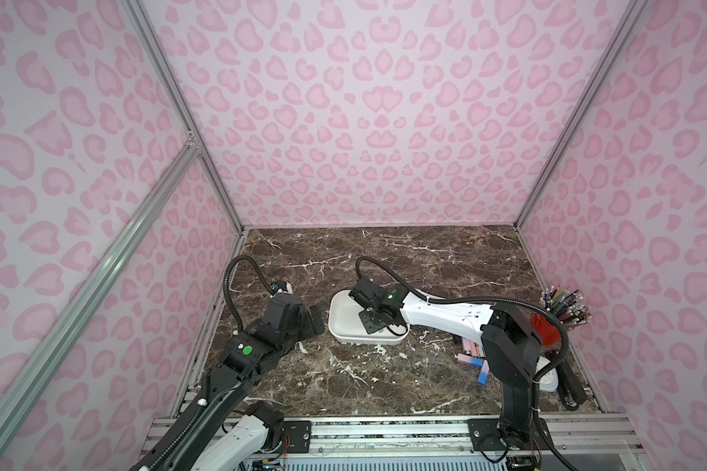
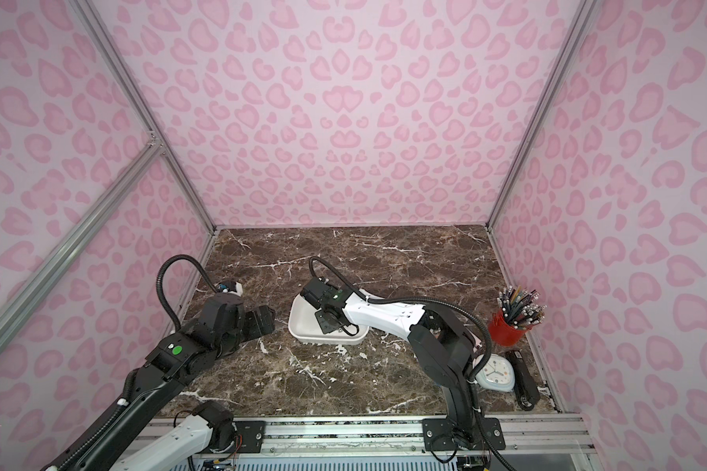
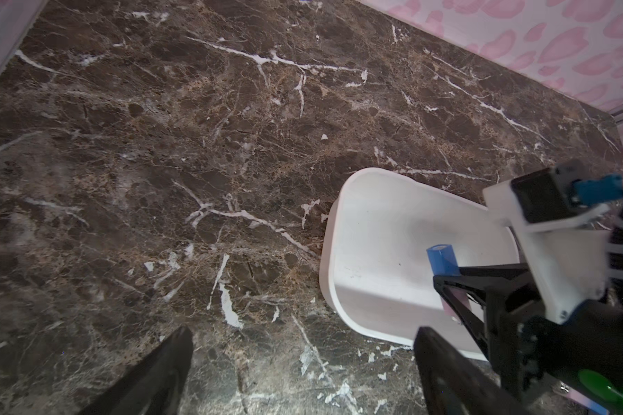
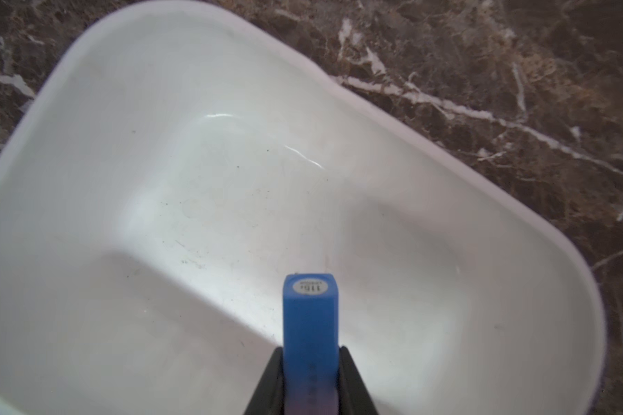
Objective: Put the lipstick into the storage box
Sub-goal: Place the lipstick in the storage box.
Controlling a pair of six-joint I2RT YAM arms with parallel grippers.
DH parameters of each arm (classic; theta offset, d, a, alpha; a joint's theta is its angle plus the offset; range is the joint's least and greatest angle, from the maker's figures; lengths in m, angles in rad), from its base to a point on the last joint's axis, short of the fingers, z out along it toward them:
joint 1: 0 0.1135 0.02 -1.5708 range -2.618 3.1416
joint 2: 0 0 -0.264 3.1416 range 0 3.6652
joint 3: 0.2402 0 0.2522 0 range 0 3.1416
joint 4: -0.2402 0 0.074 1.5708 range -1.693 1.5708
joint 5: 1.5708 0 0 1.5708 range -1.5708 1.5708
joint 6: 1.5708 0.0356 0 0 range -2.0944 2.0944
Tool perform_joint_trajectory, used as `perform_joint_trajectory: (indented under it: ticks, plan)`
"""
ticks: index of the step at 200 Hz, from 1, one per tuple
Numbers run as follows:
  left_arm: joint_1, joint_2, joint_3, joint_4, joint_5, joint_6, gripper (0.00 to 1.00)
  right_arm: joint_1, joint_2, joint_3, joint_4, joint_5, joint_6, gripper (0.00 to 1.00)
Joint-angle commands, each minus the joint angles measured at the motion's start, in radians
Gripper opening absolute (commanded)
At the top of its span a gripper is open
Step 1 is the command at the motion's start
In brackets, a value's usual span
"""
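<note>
Left wrist view first: the left arm's black two-finger gripper [image 3: 304,345] has its fingers spread wide with nothing between them, just the brown white-veined marble tabletop [image 3: 195,179] underneath. I'd guess it's moving beside the box to keep clear while the other arm works. Next over is the shallow white plastic storage box [image 3: 374,222] with rounded corners, flat on the marble. What shows of its floor is bare, so no lipstick has landed yet. Over it, the right arm's black gripper [image 4: 310,354] is clamped on the square blue-to-lilac lipstick tube [image 4: 310,316]. It pinches the lilac end, so the blue end with the round sticker points up toward the wrist camera and the lilac end points down into the box. Can't tell if the tip touches the bottom. My read is that this is the drop step and it mostly just needs the fingers to let go. The tube might tip over, but the walls should catch it. Further right, a few more pink and blue lipstick tubes [image 1: 472,361] lie partly under the right arm, then a red cup of pencils [image 2: 507,330], a pale clock [image 2: 492,373] and a black stapler [image 2: 525,381], all well apart from the box.
</note>
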Motion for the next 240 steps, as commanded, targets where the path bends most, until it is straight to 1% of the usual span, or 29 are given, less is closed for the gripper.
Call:
perform_joint_trajectory:
  ticks: [1, 21, 49, 63, 76, 88, 108, 120, 124, 137, 153, 172, 198, 220, 240]
  plan:
    - [0.003, -0.049, 0.025, -0.085, -0.029, -0.007, 0.98, 0.003, 0.041, 0.021, 0.027, -0.036, -0.007, 0.25]
    - [0.003, -0.087, 0.043, -0.118, -0.001, -0.007, 0.98, 0.001, 0.076, 0.031, 0.041, -0.056, -0.008, 0.26]
    - [0.003, -0.123, 0.086, -0.164, 0.074, -0.003, 0.98, -0.007, 0.113, 0.044, 0.055, -0.080, -0.014, 0.31]
    - [0.003, -0.141, 0.107, -0.182, 0.110, 0.000, 0.98, -0.014, 0.118, 0.044, 0.058, -0.088, -0.016, 0.37]
    - [0.003, -0.154, 0.125, -0.199, 0.133, 0.003, 0.98, -0.018, 0.104, 0.037, 0.063, -0.088, -0.022, 0.45]
    - [0.003, -0.164, 0.136, -0.208, 0.155, 0.008, 0.98, -0.017, 0.075, 0.026, 0.067, -0.077, -0.030, 0.49]
    - [0.003, -0.169, 0.136, -0.205, 0.192, 0.015, 0.98, -0.027, 0.000, -0.002, 0.052, -0.042, -0.031, 0.53]
    - [0.003, -0.161, 0.131, -0.187, 0.243, 0.028, 0.98, -0.042, -0.055, -0.017, 0.037, -0.024, -0.028, 0.55]
    - [0.003, -0.157, 0.128, -0.178, 0.265, 0.033, 0.98, -0.046, -0.076, -0.054, 0.032, -0.013, -0.027, 0.56]
    - [0.003, -0.141, 0.115, -0.145, 0.330, 0.045, 0.98, -0.059, -0.143, -0.092, 0.007, 0.037, -0.026, 0.58]
    - [0.003, -0.110, 0.099, -0.097, 0.395, 0.059, 0.97, -0.090, -0.234, -0.159, -0.011, 0.079, -0.022, 0.58]
    - [0.003, -0.052, 0.083, -0.038, 0.478, 0.075, 0.98, -0.149, -0.347, -0.276, -0.009, 0.096, -0.011, 0.58]
    - [-0.001, 0.016, 0.046, 0.068, 0.565, 0.067, 0.98, -0.260, -0.497, -0.457, -0.002, 0.105, 0.011, 0.58]
    - [-0.016, 0.071, 0.033, 0.146, 0.594, 0.050, 0.97, -0.354, -0.607, -0.585, 0.014, 0.110, 0.032, 0.57]
    - [-0.065, 0.130, 0.049, 0.194, 0.594, 0.040, 0.97, -0.417, -0.668, -0.653, 0.020, 0.107, 0.028, 0.57]
